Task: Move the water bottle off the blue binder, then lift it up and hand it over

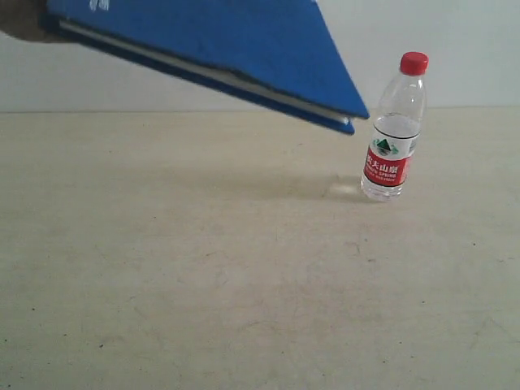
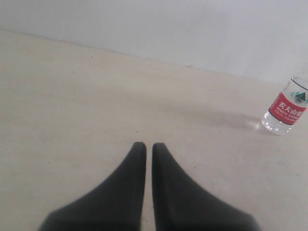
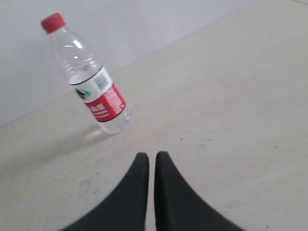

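In the upper right of the exterior frame you have the water bottle [image 1: 394,134]. It stands upright on the pale bench [image 1: 203,284] in front of the white wall [image 1: 471,49]. It is small and clear, with a red screw cap [image 1: 413,62] and a red-and-white label [image 1: 386,166] carrying a green mountain logo.

Across the upper left of that frame you see the blue binder [image 1: 219,41], off the bench and tilted, its low corner pointing down toward the bottle's shoulder. A strip of white pages shows along its lower edge. Its top and left side are cut off by the frame, and only a trace of white print shows at the top edge. You cannot tell from this view whether that corner touches the bottle or sits nearer the camera. A dark shape [image 1: 20,24] meets the binder in the far upper-left corner, too cropped to identify.

In the left wrist view the bottle is cut off above its label. The left end effector [image 2: 149,147] has its two dark fingers pressed nearly together, with nothing between them. It hangs over bare bench, well apart from the bottle. The right end effector [image 3: 152,156] is closed the same way and grips nothing, and the whole bottle shows a short way beyond its tips.
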{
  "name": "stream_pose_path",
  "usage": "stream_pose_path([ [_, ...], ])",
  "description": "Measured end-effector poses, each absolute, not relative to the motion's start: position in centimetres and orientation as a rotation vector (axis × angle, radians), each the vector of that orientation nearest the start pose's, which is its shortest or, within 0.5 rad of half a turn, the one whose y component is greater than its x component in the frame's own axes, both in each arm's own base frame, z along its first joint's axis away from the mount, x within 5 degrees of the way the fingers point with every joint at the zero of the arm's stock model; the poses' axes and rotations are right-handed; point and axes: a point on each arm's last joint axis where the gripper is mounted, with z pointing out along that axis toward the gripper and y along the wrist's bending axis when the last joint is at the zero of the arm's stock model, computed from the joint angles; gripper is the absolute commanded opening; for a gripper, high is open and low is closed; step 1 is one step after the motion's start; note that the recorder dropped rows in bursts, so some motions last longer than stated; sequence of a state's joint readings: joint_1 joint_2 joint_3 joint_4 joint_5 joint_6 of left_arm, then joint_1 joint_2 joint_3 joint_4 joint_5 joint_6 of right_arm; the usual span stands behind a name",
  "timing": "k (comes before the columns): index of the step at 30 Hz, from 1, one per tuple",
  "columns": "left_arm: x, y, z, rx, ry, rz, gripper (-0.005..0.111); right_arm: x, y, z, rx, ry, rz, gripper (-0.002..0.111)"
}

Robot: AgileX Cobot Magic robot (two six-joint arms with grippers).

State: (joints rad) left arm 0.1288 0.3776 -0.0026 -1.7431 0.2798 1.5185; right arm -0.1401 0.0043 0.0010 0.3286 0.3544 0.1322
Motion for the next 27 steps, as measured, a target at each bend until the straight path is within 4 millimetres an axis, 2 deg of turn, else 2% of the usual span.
stream_pose_path([
  [6,8.6,-1.4,19.2,-0.13,1.807,-0.322,0.005,5.5,-0.3,18.9,0.478,1.694,0.241,0.0],
  [8,8.6,-1.4,19.2,-0.13,1.807,-0.322,0.005,5.6,-0.6,20.2,0.436,1.59,0.191,0.0],
  [12,8.6,-1.4,19.2,-0.13,1.807,-0.322,0.005,4.9,-1.4,24.1,0.356,1.244,0.05,0.0],
  [16,8.6,-1.4,19.2,-0.13,1.807,-0.322,0.005,4.3,-1.5,25.7,0.278,1.088,-0.043,0.0],
  [22,8.6,-1.4,19.2,-0.13,1.807,-0.322,0.005,5.0,-0.8,24.0,0.156,1.194,-0.09,0.0],
  [27,8.6,-1.4,19.2,-0.13,1.807,-0.322,0.005,5.4,-0.9,22.6,0.159,1.351,-0.104,0.0],
])
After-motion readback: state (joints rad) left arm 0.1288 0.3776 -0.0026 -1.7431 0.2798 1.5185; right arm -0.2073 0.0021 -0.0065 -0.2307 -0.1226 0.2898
